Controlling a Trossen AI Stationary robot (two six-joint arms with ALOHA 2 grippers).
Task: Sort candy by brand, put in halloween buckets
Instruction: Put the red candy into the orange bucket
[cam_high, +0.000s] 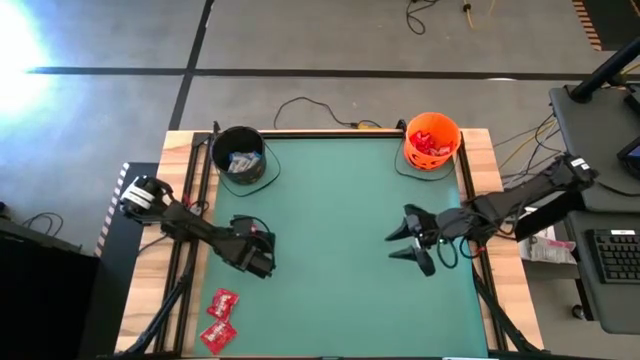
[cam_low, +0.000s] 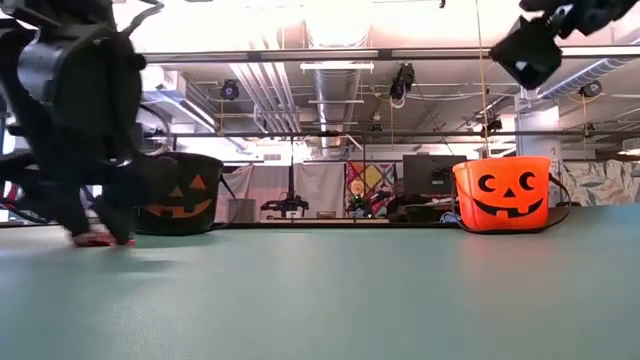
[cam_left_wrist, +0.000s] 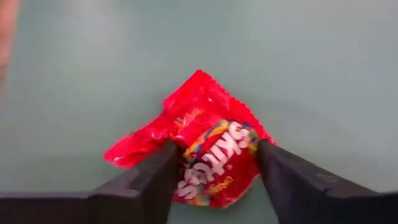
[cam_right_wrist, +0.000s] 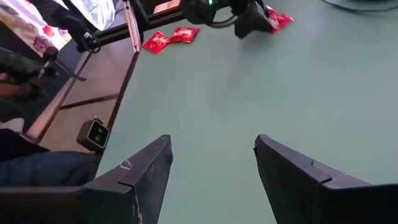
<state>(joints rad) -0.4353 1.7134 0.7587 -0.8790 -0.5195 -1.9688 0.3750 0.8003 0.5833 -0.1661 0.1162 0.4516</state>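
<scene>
My left gripper (cam_high: 258, 262) is down at the table's left-centre, closing on a shiny red candy packet (cam_left_wrist: 211, 146). The low view shows the same packet (cam_low: 92, 240) as red at the fingers' lower ends, on the mat. Two more red packets (cam_high: 222, 300) (cam_high: 216, 335) lie on the mat near the left front corner. White-and-blue bars fill the black bucket (cam_high: 238, 155) at the far left. The orange bucket (cam_high: 431, 140) at the far right holds red packets. My right gripper (cam_high: 400, 243) hovers open over the mat's right half, touching nothing. My left gripper is closing its two fingers around the red packet, one fingertip (cam_left_wrist: 171, 155) on each side edge, near the packet's end closest to the wrist (cam_left_wrist: 205, 180). The fingers come from above, slanting down. The packet looks crumpled between them, and its far crimped end (cam_left_wrist: 199, 81) lies on the mat.
The green mat (cam_high: 340, 200) midway between the arms is bare. A raised black frame (cam_high: 190, 200) runs along the mat's left side, and cables lie behind the buckets. In the right wrist view a small grey device (cam_right_wrist: 94, 134) sits on the wooden side strip.
</scene>
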